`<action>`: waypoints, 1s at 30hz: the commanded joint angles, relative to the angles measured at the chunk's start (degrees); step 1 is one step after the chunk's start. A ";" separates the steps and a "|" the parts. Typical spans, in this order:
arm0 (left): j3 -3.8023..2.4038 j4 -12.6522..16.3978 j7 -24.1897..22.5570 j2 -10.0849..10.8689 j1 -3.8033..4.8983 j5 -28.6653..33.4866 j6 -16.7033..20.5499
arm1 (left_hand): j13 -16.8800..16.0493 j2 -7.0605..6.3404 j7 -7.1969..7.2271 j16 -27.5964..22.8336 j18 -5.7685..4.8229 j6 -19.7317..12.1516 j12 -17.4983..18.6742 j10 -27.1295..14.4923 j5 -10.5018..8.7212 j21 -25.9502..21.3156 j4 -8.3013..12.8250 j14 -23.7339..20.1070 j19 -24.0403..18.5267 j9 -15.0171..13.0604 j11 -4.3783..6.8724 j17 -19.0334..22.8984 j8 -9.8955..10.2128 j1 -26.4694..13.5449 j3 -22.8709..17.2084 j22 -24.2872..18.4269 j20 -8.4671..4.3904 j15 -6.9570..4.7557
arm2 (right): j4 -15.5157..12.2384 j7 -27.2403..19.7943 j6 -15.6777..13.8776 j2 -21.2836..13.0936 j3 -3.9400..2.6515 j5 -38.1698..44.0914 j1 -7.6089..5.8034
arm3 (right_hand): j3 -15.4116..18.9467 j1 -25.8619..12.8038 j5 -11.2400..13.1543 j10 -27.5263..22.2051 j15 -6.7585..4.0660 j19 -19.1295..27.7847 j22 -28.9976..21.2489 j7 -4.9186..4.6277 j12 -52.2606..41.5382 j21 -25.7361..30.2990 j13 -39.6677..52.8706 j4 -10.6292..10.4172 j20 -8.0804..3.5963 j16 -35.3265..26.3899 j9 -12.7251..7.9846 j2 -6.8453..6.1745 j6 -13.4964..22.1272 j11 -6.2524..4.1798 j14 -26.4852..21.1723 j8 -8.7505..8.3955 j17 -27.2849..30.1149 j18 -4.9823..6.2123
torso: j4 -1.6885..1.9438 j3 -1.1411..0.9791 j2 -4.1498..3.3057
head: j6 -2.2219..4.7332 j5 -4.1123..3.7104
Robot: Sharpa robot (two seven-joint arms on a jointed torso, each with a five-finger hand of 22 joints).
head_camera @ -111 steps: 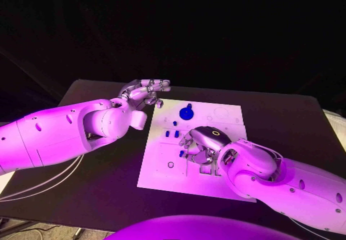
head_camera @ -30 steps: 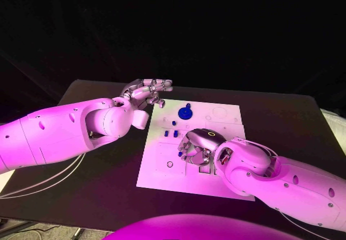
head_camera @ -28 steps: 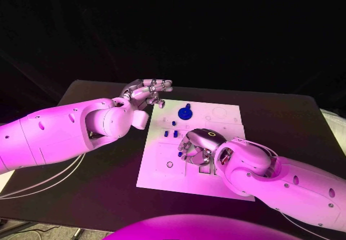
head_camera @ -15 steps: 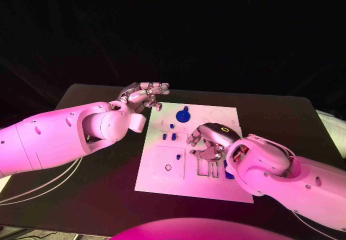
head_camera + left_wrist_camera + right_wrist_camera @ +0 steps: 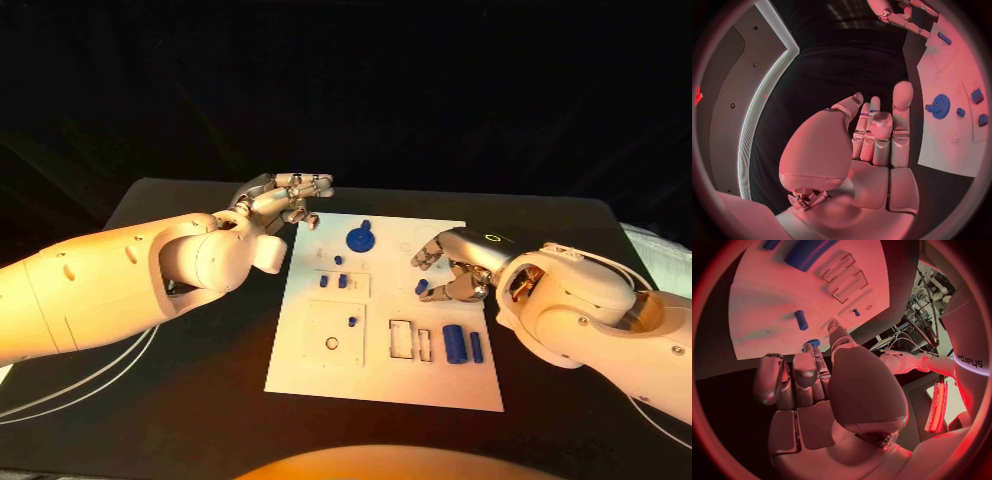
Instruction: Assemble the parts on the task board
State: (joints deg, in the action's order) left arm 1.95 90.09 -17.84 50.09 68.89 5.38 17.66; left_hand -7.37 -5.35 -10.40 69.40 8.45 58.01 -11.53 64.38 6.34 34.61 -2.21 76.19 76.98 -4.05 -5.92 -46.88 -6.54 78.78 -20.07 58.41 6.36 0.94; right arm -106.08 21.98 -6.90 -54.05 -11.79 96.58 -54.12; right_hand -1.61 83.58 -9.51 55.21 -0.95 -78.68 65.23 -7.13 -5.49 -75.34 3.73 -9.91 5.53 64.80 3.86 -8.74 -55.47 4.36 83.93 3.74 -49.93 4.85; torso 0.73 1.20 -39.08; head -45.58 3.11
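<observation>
Our right robot hand (image 5: 454, 268) has moved across from the middle of the white board (image 5: 325, 370) and now hangs over its right edge, fingers curled in, a small blue piece (image 5: 423, 287) at its fingertips; we cannot tell if it grips it. Two blue cylinders (image 5: 463, 344) now lie uncovered beside the slots. Our left robot hand (image 5: 284, 199) stays at the board's far left corner, fingers loosely apart, holding nothing. The blue gear (image 5: 361, 239) sits near it. On the bench, seating still looks unfinished.
</observation>
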 commanded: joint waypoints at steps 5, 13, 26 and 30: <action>-0.03 -0.02 -0.43 -0.14 0.01 -0.50 -1.09 | -0.06 -0.21 -0.01 -0.16 0.80 -0.32 -0.14 -0.42 0.19 -0.18 0.23 -0.42 -0.19 0.07 -0.01 0.06 0.23 0.56 0.03 -0.05 0.01 -0.03 | 2.44 1.35 0.83 1.37 0.06 3.21 0.29 | -0.96 1.59 0.22 0.91 -0.23 -0.20 0.22 0.34 -1.00 0.22 0.07 -0.38 -0.49 -0.32 0.12 0.90 -0.92 -0.24 0.52 0.04 0.10 0.32 | 0.20 -0.01 -0.06 | 0.26 -0.24; -0.02 -0.02 -0.37 -0.10 0.00 -0.51 -1.11 | -0.06 -0.21 -0.01 -0.16 0.80 -0.32 -0.14 -0.42 0.19 -0.18 0.23 -0.42 -0.19 0.07 -0.01 0.06 0.23 0.56 0.03 -0.05 0.01 -0.03 | 3.82 1.14 2.17 2.49 0.29 3.59 0.81 | -2.20 2.53 0.24 4.23 0.23 -0.54 0.62 0.54 -2.96 0.01 0.13 -0.21 -0.09 -0.09 0.31 2.27 -3.40 -0.31 0.61 0.47 -0.05 0.21 | 0.01 -0.02 -0.09 | 0.05 -0.11; -0.02 0.12 -0.22 -0.20 0.00 -0.82 -1.29 | -0.06 -0.21 -0.01 -0.16 0.80 -0.32 -0.14 -0.42 0.19 -0.18 0.23 -0.42 -0.19 0.07 -0.01 0.06 0.23 0.56 0.03 -0.05 0.01 -0.03 | 4.89 0.67 4.73 3.70 0.43 3.59 1.73 | -4.08 2.87 0.13 8.55 0.40 -1.12 1.53 0.44 -3.96 -0.58 -0.13 -0.49 0.11 0.27 0.53 3.51 -7.65 -0.29 0.68 1.09 -0.04 0.04 | 0.12 -0.03 -0.10 | -0.45 -0.21; -0.02 0.13 -0.17 -0.26 0.00 -0.85 -1.34 | -0.06 -0.21 -0.01 -0.16 0.80 -0.32 -0.14 -0.42 0.19 -0.18 0.23 -0.42 -0.19 0.07 -0.01 0.06 0.23 0.56 0.03 -0.05 0.01 -0.03 | 5.27 0.71 4.53 4.02 0.46 3.68 1.80 | -4.65 3.05 0.21 9.04 0.33 -1.15 1.57 0.47 -3.77 -0.61 -0.17 -0.56 0.07 0.37 0.52 3.74 -8.18 -0.36 0.67 1.05 -0.10 0.05 | 0.11 -0.04 -0.16 | -0.49 -0.24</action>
State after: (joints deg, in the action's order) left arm 1.96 90.09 -17.78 49.96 68.88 4.93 17.46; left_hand -7.35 -5.35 -10.40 69.40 8.44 58.01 -11.53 64.38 6.33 34.61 -2.22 76.19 76.98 -4.06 -5.92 -46.89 -6.54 78.78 -20.07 58.42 6.36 0.94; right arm -100.84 22.73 -4.20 -50.20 -11.52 99.60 -52.60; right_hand -6.10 86.73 -9.51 63.99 -0.94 -79.52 66.72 -6.62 -9.25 -75.68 3.64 -10.48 5.54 64.83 4.32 -5.59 -63.41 4.04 83.92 4.63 -50.03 4.86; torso 0.82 1.17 -39.22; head -46.04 2.88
